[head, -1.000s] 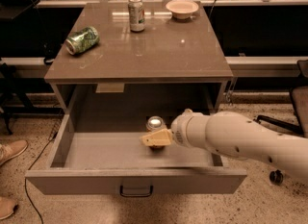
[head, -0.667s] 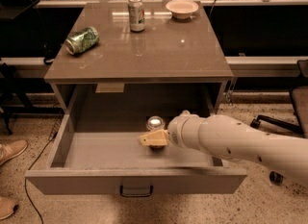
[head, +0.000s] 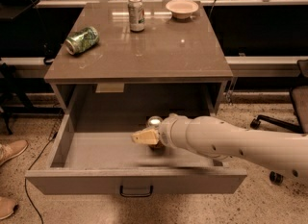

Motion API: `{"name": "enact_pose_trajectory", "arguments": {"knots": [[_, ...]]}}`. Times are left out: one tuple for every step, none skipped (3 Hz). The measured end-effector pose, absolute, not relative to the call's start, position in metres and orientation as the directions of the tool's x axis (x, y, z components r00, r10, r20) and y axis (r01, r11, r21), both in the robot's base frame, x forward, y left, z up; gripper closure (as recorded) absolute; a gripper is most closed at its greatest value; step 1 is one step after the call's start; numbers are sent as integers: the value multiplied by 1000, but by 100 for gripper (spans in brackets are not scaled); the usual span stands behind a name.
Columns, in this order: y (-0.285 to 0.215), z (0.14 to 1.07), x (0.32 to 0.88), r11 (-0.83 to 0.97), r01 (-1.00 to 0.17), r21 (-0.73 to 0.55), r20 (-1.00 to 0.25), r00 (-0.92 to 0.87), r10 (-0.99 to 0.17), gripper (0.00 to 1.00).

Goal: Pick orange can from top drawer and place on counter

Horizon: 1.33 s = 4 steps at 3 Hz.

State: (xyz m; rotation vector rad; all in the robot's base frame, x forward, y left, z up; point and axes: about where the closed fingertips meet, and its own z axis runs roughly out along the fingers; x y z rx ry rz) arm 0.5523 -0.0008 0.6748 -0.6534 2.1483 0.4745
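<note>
**Camera view.** My white, tube-shaped robot arm reaches from the right into the wide, shallow grey-brown top drawer, which is open beneath the glossy grey-brown worktop. The pale-tipped tool hangs inside the drawer, about midway along its width. It sits just in front of, or against, the small orange can. The can stands upright in the drawer, with little more than its silver lid showing. I cannot tell whether the tool is open or closed, but it does not yet have hold of anything.

I judge the can light, thin-walled and smooth, so it may slip or dent under a hard squeeze. The best hold is around the middle of its body, below the lid rim.

The drawer's side walls are well clear of the can. The worktop's front edge overhangs the drawer's rear, so I would lift forward of it.

Above the drawer's left side a crumpled green can lies on its side. A taller silvery-white can and a pale bowl stand far back. The worktop above the drawer's middle and right is bare.
</note>
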Motion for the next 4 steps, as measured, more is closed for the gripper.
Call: {"name": "enact_pose_trajectory", "arguments": {"knots": [[12, 669, 558, 786, -605, 131, -807, -526, -270, 39], [6, 674, 557, 792, -597, 131, -820, -514, -252, 62], [9, 721, 548, 746, -662, 76, -873, -406, -271, 93], [4, 775, 540, 698, -716, 18, -913, -296, -280, 100]]}}
